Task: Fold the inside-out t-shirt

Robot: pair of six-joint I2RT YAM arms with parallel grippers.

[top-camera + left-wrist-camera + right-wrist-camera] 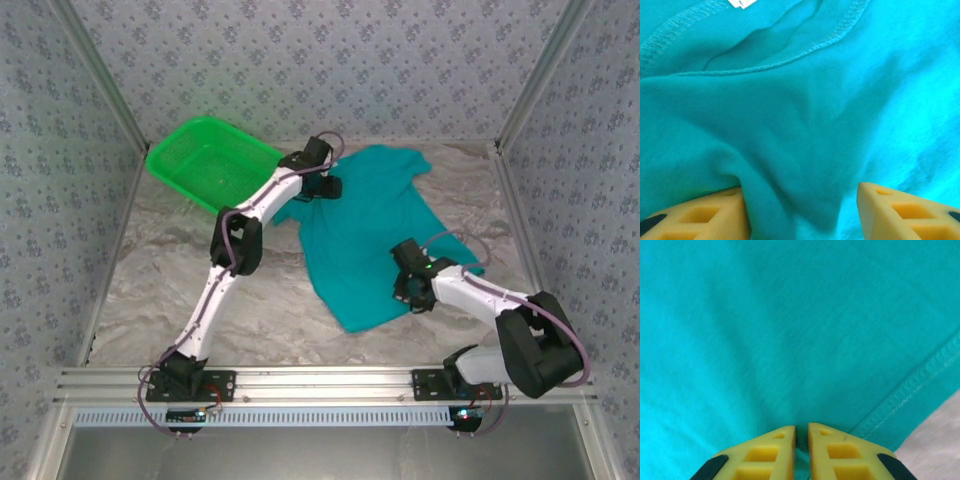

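Observation:
The teal t-shirt (372, 225) lies spread on the marbled table, plain face up. My left gripper (328, 187) is pressed down at its upper left, by the collar. In the left wrist view the stitched collar (805, 50) curves above my left gripper (801, 192), which is open. Its yellow fingers (705, 215) stand wide apart, and a raised fold of cloth between them touches the left one. My right gripper (410, 292) sits at the shirt's lower right. In the right wrist view my right gripper (801, 429) is shut on a thin pinch of t-shirt just inside the hem (910, 390).
A bright green mesh basket (210, 160) stands at the back left, close to my left arm's forearm. Bare marbled table (160, 290) lies in front of the shirt on the left. Patterned walls close in the back and both sides.

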